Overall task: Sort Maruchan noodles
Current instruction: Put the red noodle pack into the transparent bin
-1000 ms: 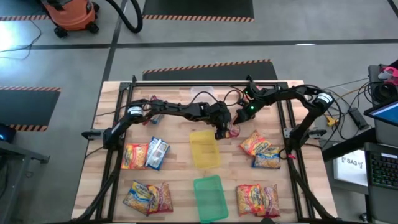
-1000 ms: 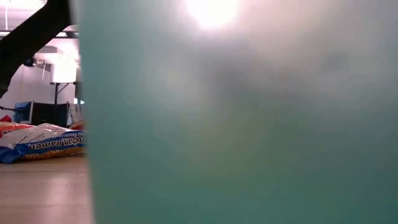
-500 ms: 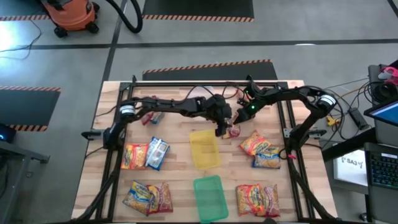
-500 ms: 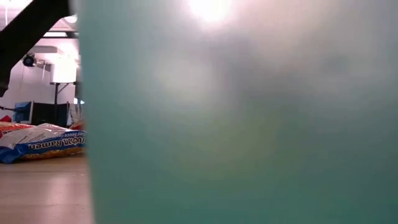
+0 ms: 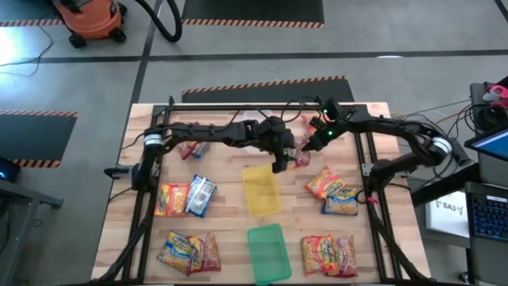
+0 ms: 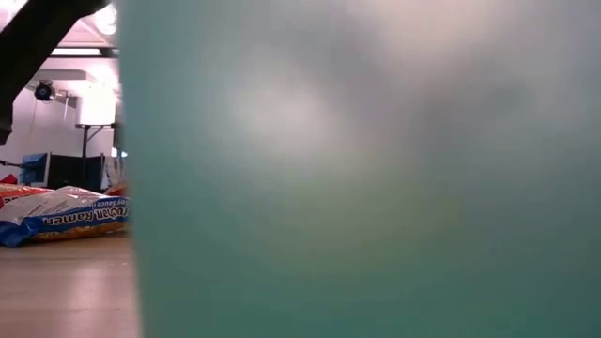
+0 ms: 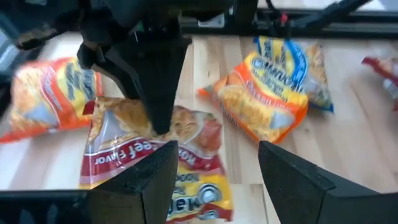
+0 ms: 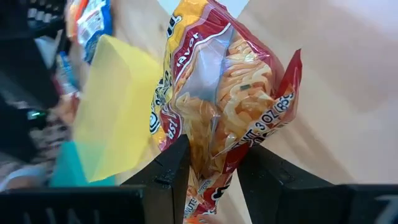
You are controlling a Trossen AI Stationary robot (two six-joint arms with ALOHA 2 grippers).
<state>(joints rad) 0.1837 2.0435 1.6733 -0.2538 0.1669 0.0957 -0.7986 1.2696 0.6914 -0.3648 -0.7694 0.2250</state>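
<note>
Right gripper (image 8: 211,165) is clamped on one end of a red beef-flavor ramen packet (image 8: 217,99), which hangs off the table in the middle, just behind the yellow tray (image 5: 261,189); pinching the crimped end likely keeps the noodle block clear of the fingers. Left gripper (image 7: 214,171) sits close beside it with fingers apart and nothing between them, aimed at the same packet, so this reads as a handover or regrip rather than a second pick. Yellow tray and green tray (image 5: 267,251) line up down the table's centre, both apparently empty, so sorting looks barely started. Remaining Maruchan noodles lie in loose groups: a pair at left (image 5: 187,197), a pair front-left (image 5: 189,253), one orange and one blue at right (image 5: 334,192), a pair front-right (image 5: 329,254), and a pair far-left under the left arm (image 5: 190,148). Low view is blocked by the green tray wall, with a blue packet (image 6: 61,215) visible beside it.
</note>
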